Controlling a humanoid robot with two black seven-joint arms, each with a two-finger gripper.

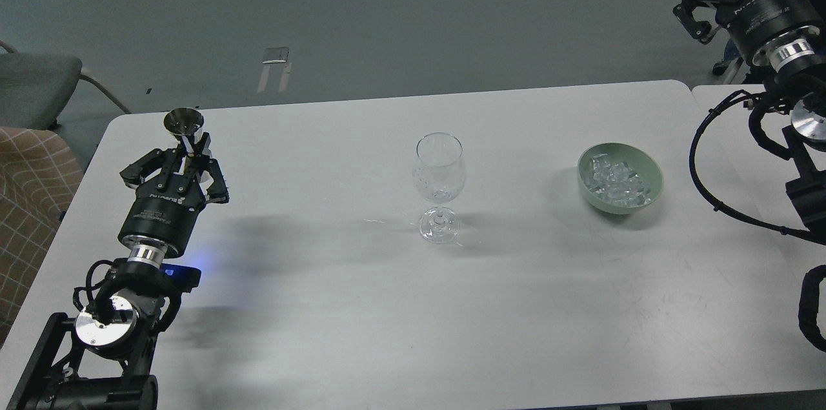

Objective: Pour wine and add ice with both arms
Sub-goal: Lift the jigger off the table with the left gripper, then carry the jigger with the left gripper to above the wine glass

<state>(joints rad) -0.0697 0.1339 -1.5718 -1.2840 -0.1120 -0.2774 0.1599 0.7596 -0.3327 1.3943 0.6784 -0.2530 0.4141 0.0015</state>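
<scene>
Nothing poured yet, no ice in the glass

The wine glass (pixel 439 184) stands upright mid-table and looks empty; the ice (pixel 617 181) lies piled in the green bowl (pixel 650 190) to its right. At far left, the left gripper (pixel 188 153) is closed around a small metal cup (pixel 184 121), upright. The right gripper (pixel 692 8) hangs above the far right corner, fingers spread, holding nothing.

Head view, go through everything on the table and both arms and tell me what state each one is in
Wine glass: upright, no liquid visible.
Green bowl: upright, holding ice.
Metal jigger: upright, held.
Left gripper: jaws closed around the jigger.
Right gripper: raised off the table, jaws apart, holding nothing.
</scene>
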